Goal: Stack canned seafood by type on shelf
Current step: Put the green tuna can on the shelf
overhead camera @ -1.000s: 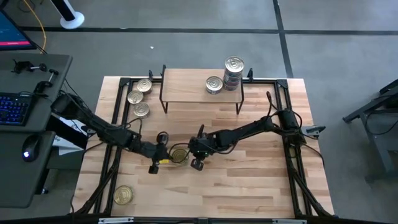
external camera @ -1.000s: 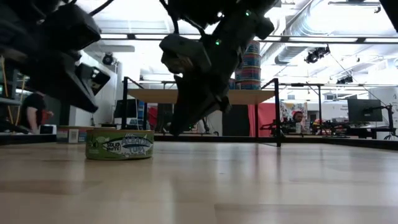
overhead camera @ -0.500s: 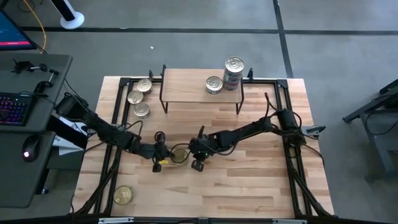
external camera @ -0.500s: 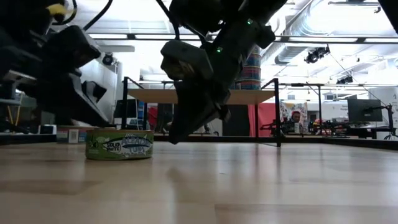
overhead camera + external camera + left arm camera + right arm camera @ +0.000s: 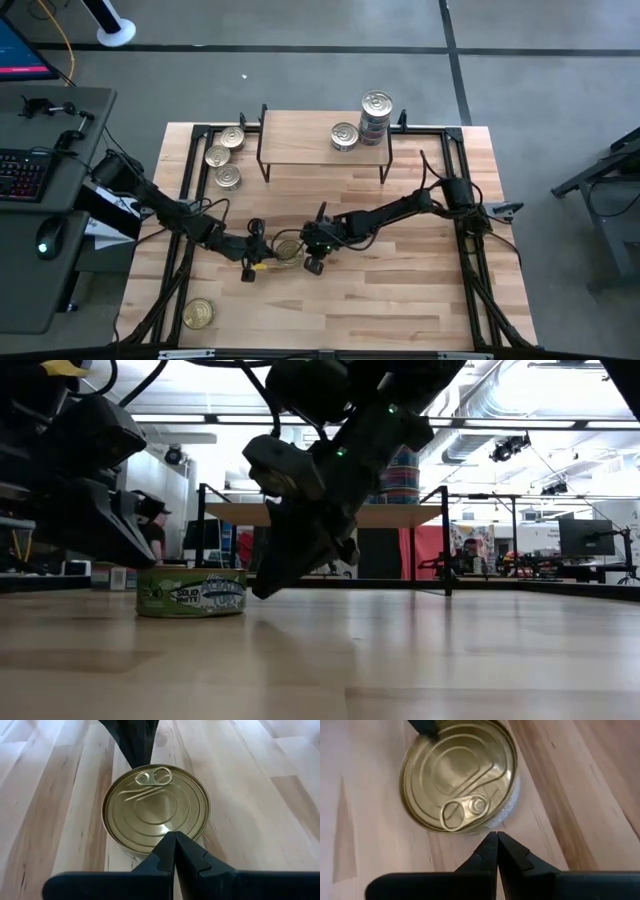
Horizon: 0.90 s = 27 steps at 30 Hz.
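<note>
Gold-lidded round tuna tin, lying mid-bench towards the front edge, is flanked by the left gripper and right gripper, both pressed together, empty. One should be spread, then closed squarely across the rim.

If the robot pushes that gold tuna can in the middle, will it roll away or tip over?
Probably neither. The can lies flat on the wooden table, lid up, wide and low, so it should slide rather than tip or roll. Its metal looks stiff, so it likely won't dent. The smooth rim might slip between the left gripper and right gripper.
</note>
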Motion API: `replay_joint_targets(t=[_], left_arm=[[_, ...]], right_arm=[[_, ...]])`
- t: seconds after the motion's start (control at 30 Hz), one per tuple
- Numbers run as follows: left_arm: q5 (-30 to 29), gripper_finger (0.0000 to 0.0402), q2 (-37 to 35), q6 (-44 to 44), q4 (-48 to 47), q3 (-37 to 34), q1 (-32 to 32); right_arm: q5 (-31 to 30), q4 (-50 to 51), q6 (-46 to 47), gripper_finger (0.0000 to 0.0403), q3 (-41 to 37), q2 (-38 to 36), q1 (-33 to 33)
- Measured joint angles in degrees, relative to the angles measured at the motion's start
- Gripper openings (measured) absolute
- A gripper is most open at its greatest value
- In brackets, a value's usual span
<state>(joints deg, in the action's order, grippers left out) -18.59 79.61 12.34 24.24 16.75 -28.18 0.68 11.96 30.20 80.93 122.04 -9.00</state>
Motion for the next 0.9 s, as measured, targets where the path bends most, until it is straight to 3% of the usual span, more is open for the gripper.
replay_joint_targets(t=[0.27, 0.5, 0.9], left_arm=[[-0.1, 0.0, 1.1, 0.0, -0.6, 0.1, 0.0], [-0.2, 0.0, 1.0, 0.0, -2.2, 0.0, 0.0], [-0.2, 0.0, 1.2, 0.0, -3.0, -0.2, 0.0]], right_arm=[[3.9, -2.2, 3.6, 0.0, 0.1, -0.5, 0.0], [8.0, -1.2, 2.6, 0.0, 4.5, -0.9, -0.3], [5.6, -1.8, -2.5, 0.0, 9.4, -0.9, 0.3]])
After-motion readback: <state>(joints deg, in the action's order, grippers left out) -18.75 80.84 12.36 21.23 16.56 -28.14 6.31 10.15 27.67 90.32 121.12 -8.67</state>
